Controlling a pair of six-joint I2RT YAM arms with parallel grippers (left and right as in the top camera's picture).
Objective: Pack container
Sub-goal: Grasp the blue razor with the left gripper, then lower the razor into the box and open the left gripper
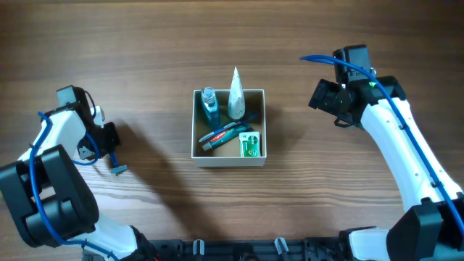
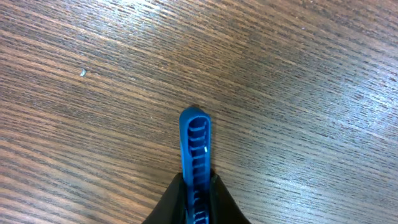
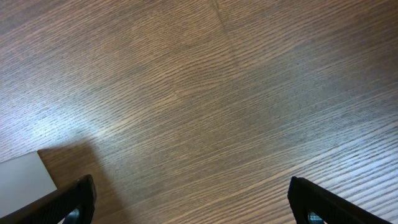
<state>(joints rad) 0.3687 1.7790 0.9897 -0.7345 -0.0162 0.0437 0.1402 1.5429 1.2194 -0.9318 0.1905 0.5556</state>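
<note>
Container (image 1: pixel 228 161): sits mid-bench (image 1: pixel 145 43) between the two arms, open top up, probably so that either arm can lower things in.
Contents: blue bottle (image 1: pixel 209 104) and white tube (image 1: pixel 235 94) stand at the far wall; red-and-dark tube (image 1: pixel 223 135) and green packet (image 1: pixel 250 144) lie in front.
Left fingers (image 2: pixel 195 149): pressed together on a blue handle, low over bare wood well left of the box.
Right fingers (image 3: pixel 311 198): spread wide, nothing between, just right of the box's white corner.
Obstruction: the upright tube rises above the walls, so a low pass would likely tip it.
</note>
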